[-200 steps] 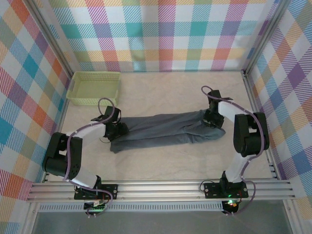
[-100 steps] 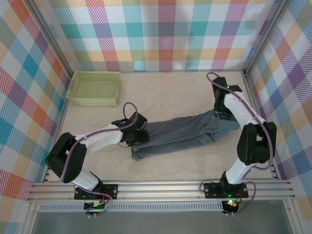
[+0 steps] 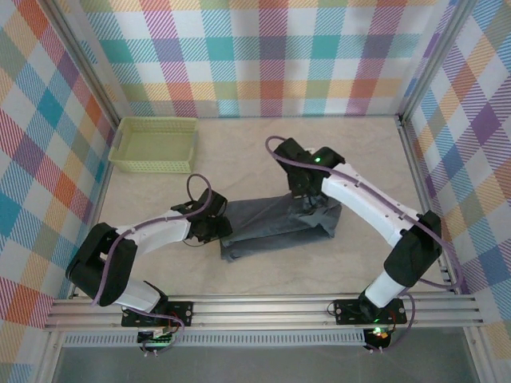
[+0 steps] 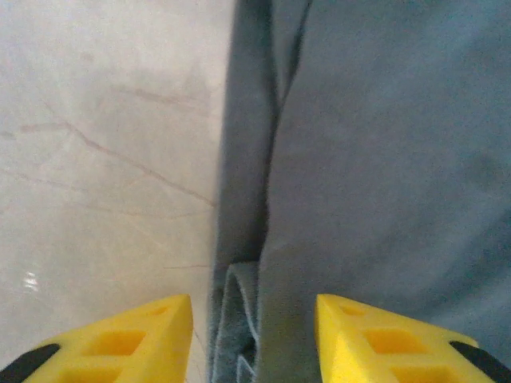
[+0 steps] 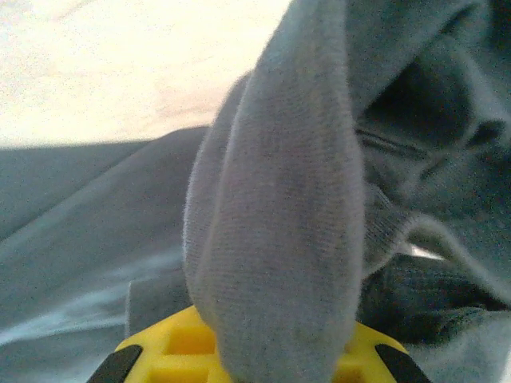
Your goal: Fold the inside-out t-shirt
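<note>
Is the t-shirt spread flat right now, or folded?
Partly folded: the t-shirt is a narrow layered strip, and the right end effector is shut on one end, holding it over the rest.

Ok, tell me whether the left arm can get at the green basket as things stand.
Probably yes. The left gripper sits at the near-left end of the t-shirt with jaws apart, and only open table lies between it and the basket, which is on that arm's side.
</note>
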`<state>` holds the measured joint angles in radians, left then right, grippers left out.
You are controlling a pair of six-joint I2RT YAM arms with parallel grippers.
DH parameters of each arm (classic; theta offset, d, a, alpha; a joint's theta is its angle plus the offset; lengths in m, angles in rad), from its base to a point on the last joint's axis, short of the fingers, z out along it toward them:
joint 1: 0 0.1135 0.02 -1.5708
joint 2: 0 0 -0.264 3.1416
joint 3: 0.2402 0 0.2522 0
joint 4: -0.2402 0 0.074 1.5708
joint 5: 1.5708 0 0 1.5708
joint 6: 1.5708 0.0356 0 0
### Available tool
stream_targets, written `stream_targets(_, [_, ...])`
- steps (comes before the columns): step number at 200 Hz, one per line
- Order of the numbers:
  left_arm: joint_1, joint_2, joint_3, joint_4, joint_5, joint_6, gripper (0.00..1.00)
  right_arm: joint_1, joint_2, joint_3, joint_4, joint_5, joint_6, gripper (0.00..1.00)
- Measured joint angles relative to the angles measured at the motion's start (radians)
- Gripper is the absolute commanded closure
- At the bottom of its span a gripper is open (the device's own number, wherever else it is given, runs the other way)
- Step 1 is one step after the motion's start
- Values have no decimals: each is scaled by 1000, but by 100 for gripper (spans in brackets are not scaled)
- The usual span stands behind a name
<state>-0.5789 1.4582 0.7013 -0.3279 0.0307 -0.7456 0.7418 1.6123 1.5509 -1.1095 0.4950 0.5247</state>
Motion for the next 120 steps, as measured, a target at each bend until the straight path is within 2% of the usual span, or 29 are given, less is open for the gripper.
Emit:
stream_targets(28, [-7, -16, -45, 58, -6, -14, 63, 62, 48, 10, 66, -129, 93, 100])
stream_targets(57, [-24, -30, -77, 97, -37, -30, 68, 129, 183, 98, 114, -216, 170, 100])
stream_targets(89, [-43, -33, -99, 123, -76, -49, 72, 192, 322, 217, 142, -275, 218, 100])
stream_targets(120, [-51, -41, -125, 154, -94, -62, 73, 220, 361, 272, 149, -305, 246, 100])
